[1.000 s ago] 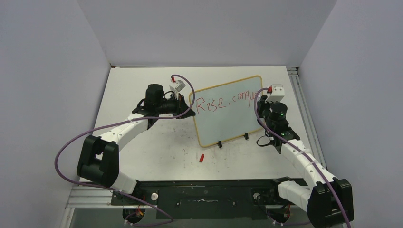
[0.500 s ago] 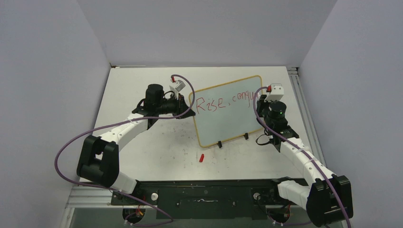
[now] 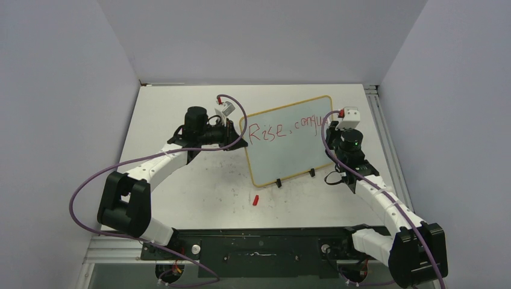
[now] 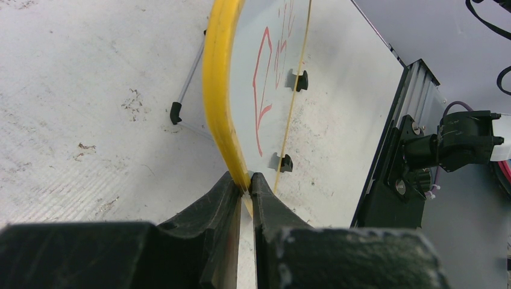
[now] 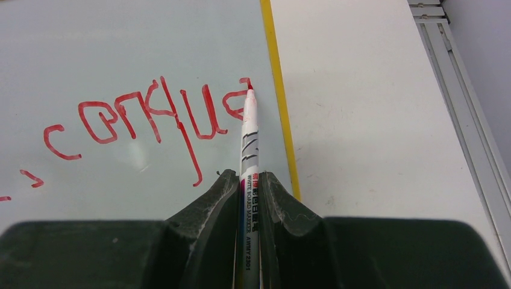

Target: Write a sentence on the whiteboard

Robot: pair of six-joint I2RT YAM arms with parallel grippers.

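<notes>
The whiteboard [image 3: 283, 150] stands tilted on two black clip feet mid-table, with a yellow-looking frame. Red lettering, the sentence [image 3: 271, 130], reads "Rise, conque" on one line; the right wrist view shows "conque" [image 5: 144, 114]. My left gripper [image 4: 246, 188] is shut on the board's left frame edge [image 4: 220, 90]. My right gripper [image 5: 248, 180] is shut on a white whiteboard marker [image 5: 248, 150], whose red tip touches the board at the last letter, close to the right frame [image 5: 277, 96].
A red marker cap [image 3: 255, 200] lies on the table in front of the board. The board's rear prop leg [image 4: 184, 90] rests on the scuffed tabletop. A metal rail [image 3: 385, 138] runs along the table's right edge.
The right gripper and marker shifted slightly along the board's right edge, adding to the last letter. The left arm and board have not moved.
</notes>
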